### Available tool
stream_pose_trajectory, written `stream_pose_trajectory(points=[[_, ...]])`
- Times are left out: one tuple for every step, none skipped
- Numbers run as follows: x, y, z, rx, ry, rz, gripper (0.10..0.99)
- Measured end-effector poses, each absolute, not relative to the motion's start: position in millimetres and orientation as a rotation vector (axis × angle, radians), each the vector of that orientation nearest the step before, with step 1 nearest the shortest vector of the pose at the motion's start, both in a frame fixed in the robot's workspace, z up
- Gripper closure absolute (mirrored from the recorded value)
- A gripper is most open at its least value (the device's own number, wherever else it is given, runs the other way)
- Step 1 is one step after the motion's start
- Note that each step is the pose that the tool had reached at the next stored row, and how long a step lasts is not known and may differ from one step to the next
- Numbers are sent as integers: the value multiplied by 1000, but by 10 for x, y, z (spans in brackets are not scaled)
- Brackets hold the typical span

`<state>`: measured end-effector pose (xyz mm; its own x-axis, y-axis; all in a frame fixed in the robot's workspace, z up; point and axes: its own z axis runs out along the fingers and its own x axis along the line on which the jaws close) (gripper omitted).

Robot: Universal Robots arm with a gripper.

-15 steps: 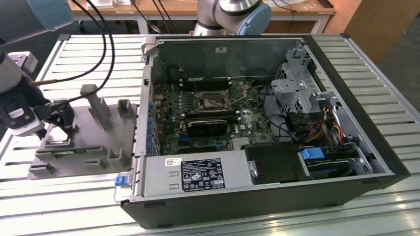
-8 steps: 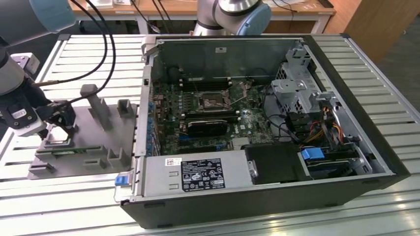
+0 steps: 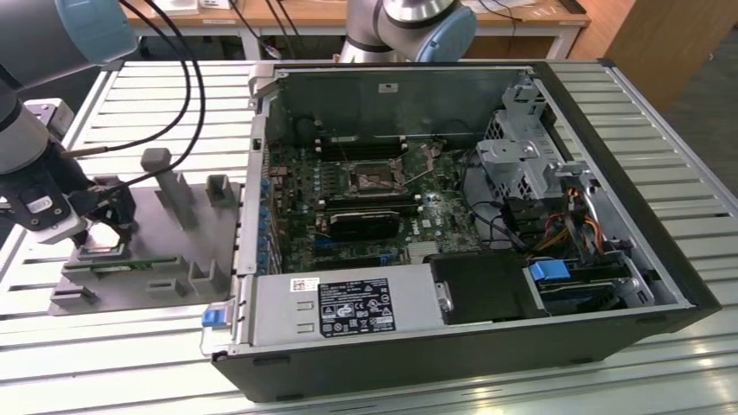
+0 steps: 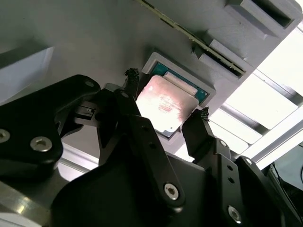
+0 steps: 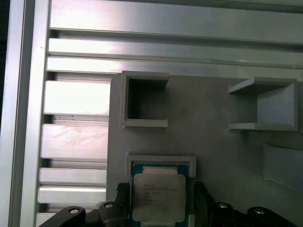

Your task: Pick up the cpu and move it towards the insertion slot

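Across the slatted metal table lies an open computer case, its board facing up. On the exterior view's left, just beside the case, sits a grey plastic fixture. The arm reaches down over the fixture's near corner.

Inside the case the insertion slot shows as a shiny square frame with a dark centre, with a black heatsink block just beside it. It is well apart from the gripper, with the case's side wall standing between them.

The cpu lies flat in a shallow square recess of the fixture, with a green border showing round its silvery top. In the second wrist view the gripper is spread wide enough to straddle the chip, one of its fingertips at each of two opposite sides. It holds nothing that I can make out, and a thin gap seems to remain on at least one side.

The grasp looks like the step in hand, and the carry has not begun. I judge the grasp calls for the fingers to close squarely on the chip's edges, and any lift for a straight rise clear of the recess lip. Room is tight low down: fixture posts stand near, and a memory stick lies just beside the recess. Above them the way looks open.
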<state>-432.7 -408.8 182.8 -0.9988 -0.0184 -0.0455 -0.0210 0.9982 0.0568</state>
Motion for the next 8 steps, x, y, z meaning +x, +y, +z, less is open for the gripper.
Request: stream_pose_trajectory(points=[[-4327,-4087,1819,-31,3095,89,439],[-4327,-4087,1811,-31,3095,89,439],[-4327,-4087,1806,-31,3095,89,439],[-4327,-4087,1804,-30,3095,89,439],[-4327,-4087,1804,-31,3095,89,439],[-4327,-4087,1804,-30,3095,89,439],[-4327,-4087,1803,-30,3095,89,439],[-4327,-4087,1802,-31,3095,89,439]])
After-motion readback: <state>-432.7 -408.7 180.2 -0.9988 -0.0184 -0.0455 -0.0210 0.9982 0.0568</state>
